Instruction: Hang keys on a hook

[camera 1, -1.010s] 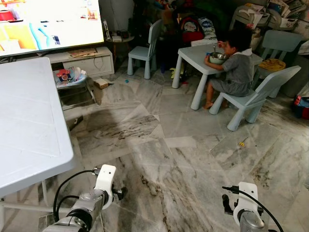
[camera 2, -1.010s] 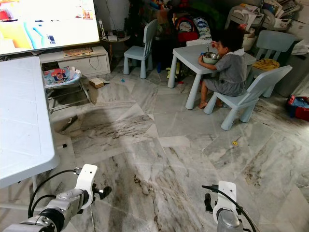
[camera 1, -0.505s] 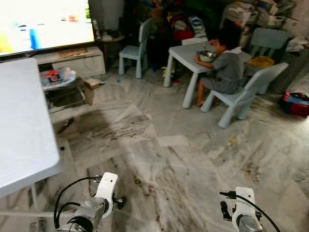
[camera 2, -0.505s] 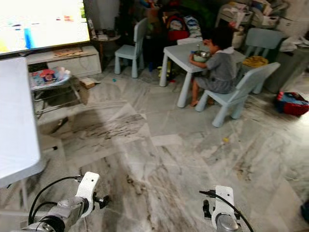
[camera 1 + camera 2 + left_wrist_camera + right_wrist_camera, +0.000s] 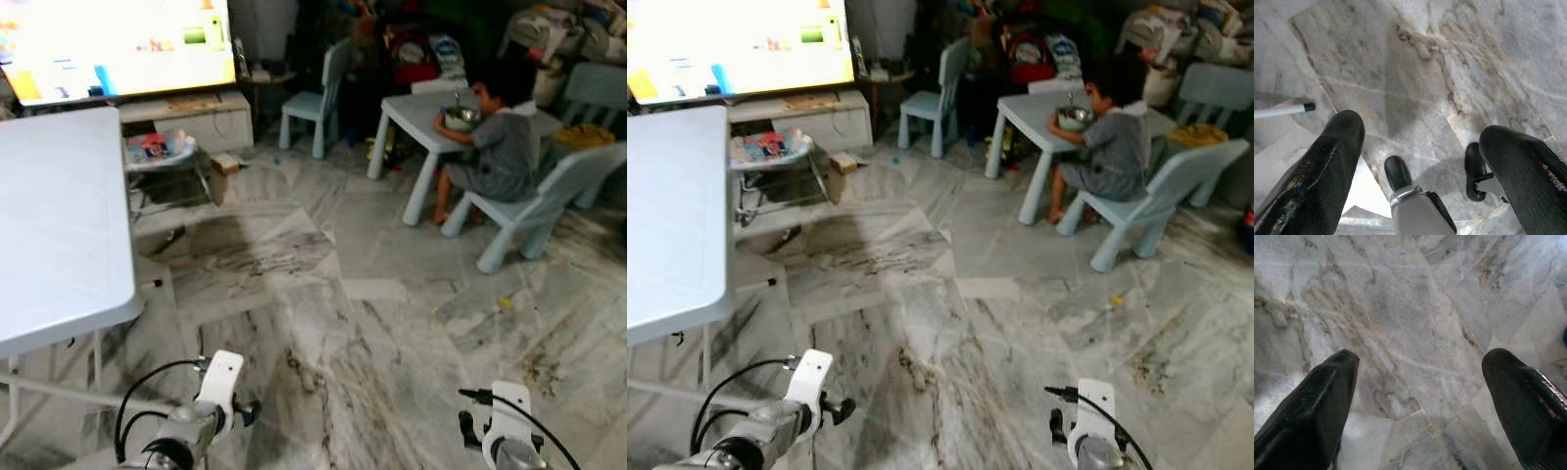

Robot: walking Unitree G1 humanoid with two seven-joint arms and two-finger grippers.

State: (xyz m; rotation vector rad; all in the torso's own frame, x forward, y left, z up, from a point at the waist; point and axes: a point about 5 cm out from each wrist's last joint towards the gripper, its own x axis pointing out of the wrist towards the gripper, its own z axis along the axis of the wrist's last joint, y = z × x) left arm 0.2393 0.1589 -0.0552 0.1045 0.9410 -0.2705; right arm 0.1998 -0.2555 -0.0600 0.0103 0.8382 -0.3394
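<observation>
Left hand (image 5: 1420, 142): empty, fingers spread, slung low over marble floor (image 5: 392, 323). Right hand (image 5: 1420, 382): likewise (both carried idle, probably for walking). Keys, hook: not in sight. White counter (image 5: 59, 215): corner close on left. Open floor ahead; seated person (image 5: 500, 147) far right.

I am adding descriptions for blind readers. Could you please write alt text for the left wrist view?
The left gripper points down at a grey marble floor, its two black fingers spread wide apart and holding nothing. Between them, lower down, the robot's foot stands on the floor, and a white table leg with a black tip crosses one edge.
</observation>
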